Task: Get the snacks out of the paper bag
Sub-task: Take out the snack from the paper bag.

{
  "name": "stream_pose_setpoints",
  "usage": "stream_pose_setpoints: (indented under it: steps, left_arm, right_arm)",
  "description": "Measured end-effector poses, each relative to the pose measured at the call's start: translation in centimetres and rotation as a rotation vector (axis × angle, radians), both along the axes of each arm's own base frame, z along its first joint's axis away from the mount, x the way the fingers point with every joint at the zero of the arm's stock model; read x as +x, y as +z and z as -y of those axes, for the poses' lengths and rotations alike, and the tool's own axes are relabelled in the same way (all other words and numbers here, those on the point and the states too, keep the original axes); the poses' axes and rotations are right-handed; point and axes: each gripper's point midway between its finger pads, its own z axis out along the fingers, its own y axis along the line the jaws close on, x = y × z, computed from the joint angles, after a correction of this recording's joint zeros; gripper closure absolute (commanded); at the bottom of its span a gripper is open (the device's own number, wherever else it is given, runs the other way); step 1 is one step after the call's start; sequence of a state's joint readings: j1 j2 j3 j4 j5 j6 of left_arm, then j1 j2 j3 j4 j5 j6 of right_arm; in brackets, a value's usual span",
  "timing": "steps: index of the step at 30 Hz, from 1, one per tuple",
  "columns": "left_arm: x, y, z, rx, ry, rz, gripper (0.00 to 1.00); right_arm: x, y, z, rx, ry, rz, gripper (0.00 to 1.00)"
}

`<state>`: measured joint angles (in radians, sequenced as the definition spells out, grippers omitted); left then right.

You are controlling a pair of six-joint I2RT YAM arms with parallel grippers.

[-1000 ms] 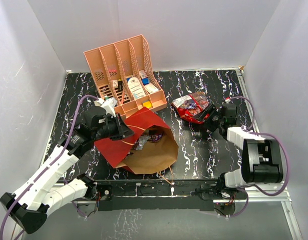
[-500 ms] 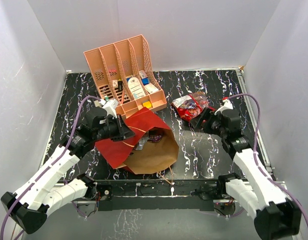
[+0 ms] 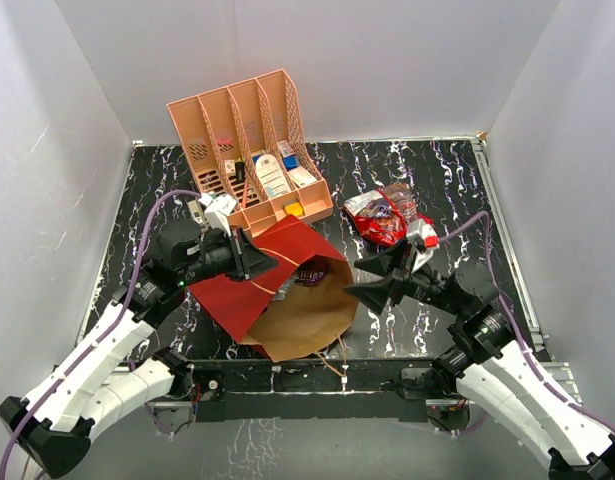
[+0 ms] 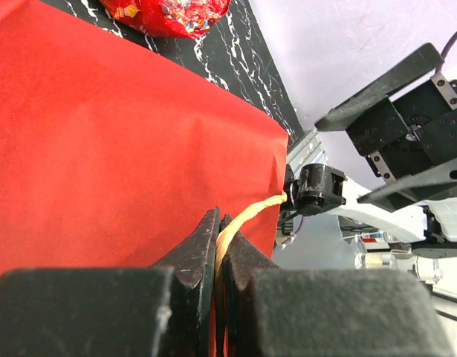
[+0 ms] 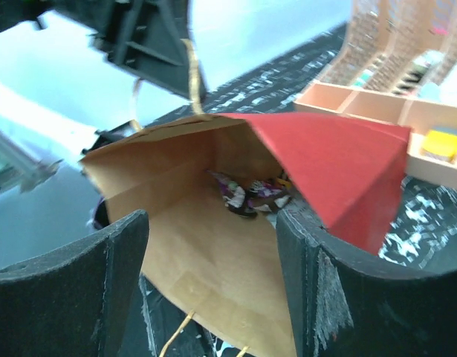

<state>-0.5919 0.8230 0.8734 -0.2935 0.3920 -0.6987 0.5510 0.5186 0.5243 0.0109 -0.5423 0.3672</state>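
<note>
The paper bag (image 3: 287,300) lies on its side, red outside and brown inside, with its mouth turned to the right. My left gripper (image 3: 249,258) is shut on its tan cord handle (image 4: 247,216), holding the upper edge up. Several snacks (image 3: 305,272) lie deep inside; in the right wrist view they show as purple and dark packets (image 5: 250,195). My right gripper (image 3: 365,277) stands open just outside the mouth, facing in, with nothing between its fingers. A shiny red snack bag (image 3: 380,216) lies on the table behind it.
The salmon-pink organizer (image 3: 249,150) with small boxes and cards stands right behind the bag. White walls close in the black marbled table (image 3: 437,170) on three sides. The bag's other cord handle (image 3: 332,357) trails over the near edge.
My right gripper left the shiny red snack bag on the table at the back right and swung left and nearer, to the bag's mouth. The left gripper kept its hold on the handle.
</note>
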Motion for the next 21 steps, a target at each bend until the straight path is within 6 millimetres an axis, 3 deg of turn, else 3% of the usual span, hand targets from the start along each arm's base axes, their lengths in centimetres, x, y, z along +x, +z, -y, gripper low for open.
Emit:
stream_pose_setpoints:
  steps: [4, 11, 18, 21]
  left_arm:
    - [-0.5, -0.1, -0.3, 0.003, -0.021, 0.054, 1.00]
    - [-2.0, 2.8, -2.1, -0.021, -0.017, 0.238, 1.00]
    - [-1.7, 2.9, -2.4, -0.012, 0.004, 0.256, 1.00]
    - [-1.5, 2.3, -2.2, 0.000, 0.003, 0.227, 1.00]
  right_arm:
    - [-2.8, 0.3, -0.6, 0.028, 0.131, 0.112, 0.31]
    - [-5.3, -0.2, -2.5, 0.023, 0.294, 0.188, 0.40]
    - [-7.2, -2.6, -5.9, -0.045, 0.375, 0.197, 0.52]
    - [-9.1, -4.3, -8.4, -0.102, 0.415, 0.224, 0.55]
